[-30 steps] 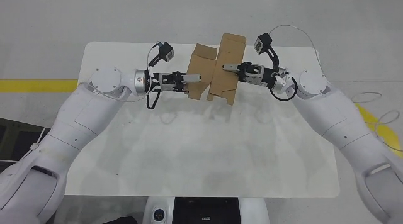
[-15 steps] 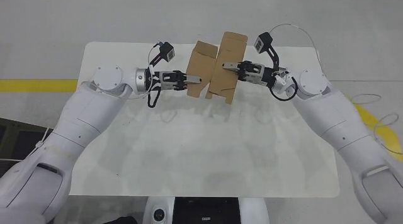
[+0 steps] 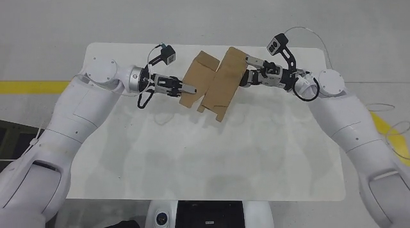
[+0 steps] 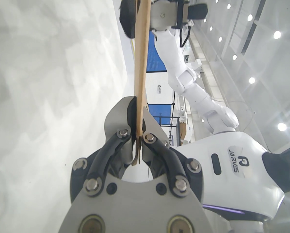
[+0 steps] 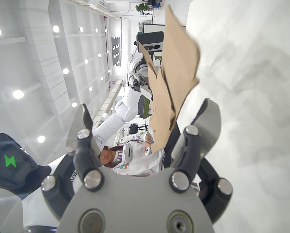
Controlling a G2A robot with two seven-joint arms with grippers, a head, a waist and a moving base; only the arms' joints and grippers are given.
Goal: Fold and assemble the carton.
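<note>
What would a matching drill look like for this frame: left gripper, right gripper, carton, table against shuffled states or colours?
1. left gripper
2. right gripper
3. carton
4. table

A. white, underneath everything
B. clamped shut on the carton's edge
C. brown, held between the two arms
D. fingers spread open, carton edge between them

Pairs: 1-B, 2-D, 3-C, 4-A

Probably a robotics lab or test hall: a white table (image 3: pixel 211 164) on bare grey floor (image 3: pixel 192 4) with a yellow line (image 3: pixel 32 87), under rows of ceiling spotlights (image 5: pixel 18 94).
</note>
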